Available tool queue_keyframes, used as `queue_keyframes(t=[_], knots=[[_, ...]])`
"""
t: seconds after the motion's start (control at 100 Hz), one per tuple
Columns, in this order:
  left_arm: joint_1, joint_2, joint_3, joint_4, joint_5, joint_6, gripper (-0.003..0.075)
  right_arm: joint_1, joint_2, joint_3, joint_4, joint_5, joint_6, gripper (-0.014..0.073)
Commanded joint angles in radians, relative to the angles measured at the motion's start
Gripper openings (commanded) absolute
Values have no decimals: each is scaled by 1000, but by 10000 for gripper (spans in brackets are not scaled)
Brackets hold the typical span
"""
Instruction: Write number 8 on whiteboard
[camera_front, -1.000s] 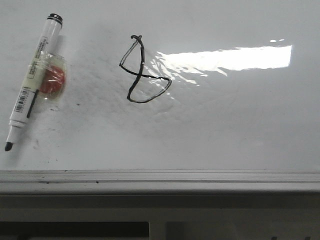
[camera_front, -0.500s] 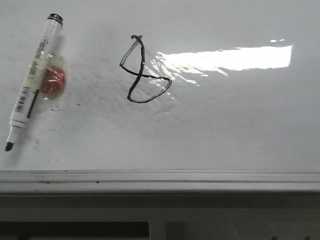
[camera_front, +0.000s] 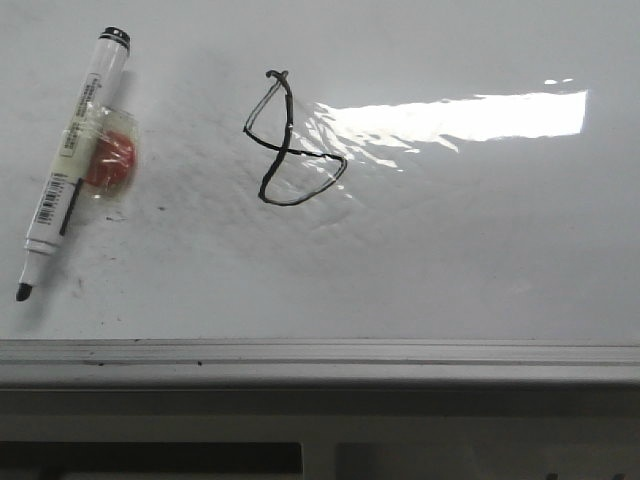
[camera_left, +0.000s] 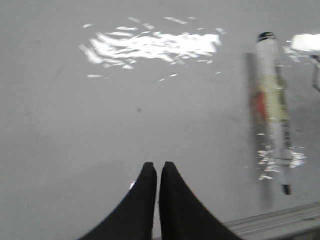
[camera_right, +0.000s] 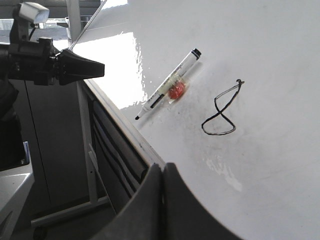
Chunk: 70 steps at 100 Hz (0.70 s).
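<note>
The whiteboard (camera_front: 450, 260) fills the front view, with bright glare to the right. The number 8 (camera_front: 272, 95), a slanted black outline of two loops, is drawn left of the middle. It also shows in the right wrist view (camera_right: 228, 93). A white marker pen (camera_front: 75, 150) with a red piece taped to it lies on the board at the left, uncapped tip towards the rail. My left gripper (camera_left: 158, 166) is shut and empty over bare board, apart from the pen (camera_left: 272, 105). My right gripper (camera_right: 163, 166) is shut and empty over the board's near edge. No gripper shows in the front view.
A grey metal rail (camera_front: 320, 352) runs along the board's near edge, with dark open space below it. In the right wrist view the left arm (camera_right: 50, 67) hangs beyond the board's edge, above a grey stand frame (camera_right: 87, 150).
The pen and the 8 have shifted a few pixels right together in the front view. Nothing moved on the board.
</note>
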Motion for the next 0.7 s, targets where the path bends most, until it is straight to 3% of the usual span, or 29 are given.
queue_keyframes(t=[0.0,0.15,0.35,0.49,0.69], knots=[[86,-15,1,-25,-84,-2,-20,-3,7,-27,-12,-86,-6,-63],[197,-48,49,-3,-75,-2,-20,-3,7,-27,-12,-86,-6,-63],[290,-48,49,-3,36,-2,-20,-3,7,-27,-12,-86,-6,-63],[299,-48,49,5,148,-2,-20,-3,7,-27,-12,-86,-6,-63],[291,-48,49,2,145,-2,-20,-3,7,-27,-12,-86,-6,-63]])
